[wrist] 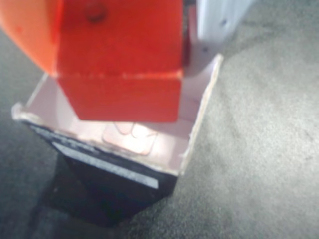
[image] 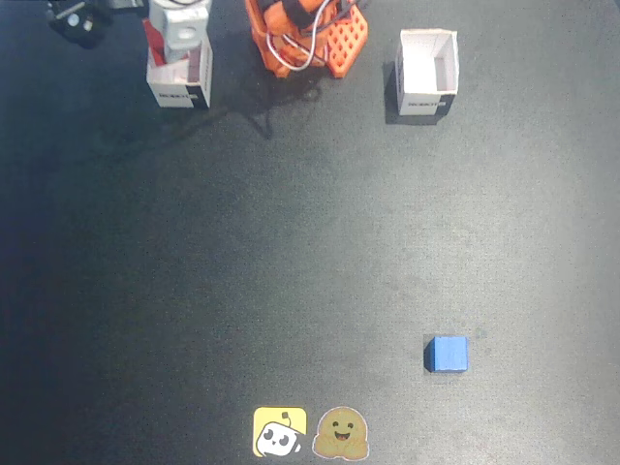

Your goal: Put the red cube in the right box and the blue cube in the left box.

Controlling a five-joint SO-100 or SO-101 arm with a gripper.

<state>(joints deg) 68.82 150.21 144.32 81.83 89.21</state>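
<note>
In the wrist view the red cube (wrist: pixel 119 74) hangs just over the open top of a small white-lined box (wrist: pixel 109 169) with dark outer walls. My gripper (wrist: pixel 119 50) is opening around the cube, the orange finger (wrist: pixel 30 35) on its left and the white finger (wrist: pixel 214 25) on its right. In the fixed view the gripper (image: pixel 179 44) stands over the left box (image: pixel 179 95) at the top and mostly hides the cube. The right box (image: pixel 426 102) stands open with nothing showing inside. The blue cube (image: pixel 447 354) lies on the dark table at lower right, far from the gripper.
The orange arm base (image: pixel 305 39) with its white cables sits between the two boxes at the top edge. Two cartoon stickers (image: pixel 280 431) (image: pixel 342 433) lie flat at the bottom edge. A dark object (image: pixel 77 19) sits in the top left corner.
</note>
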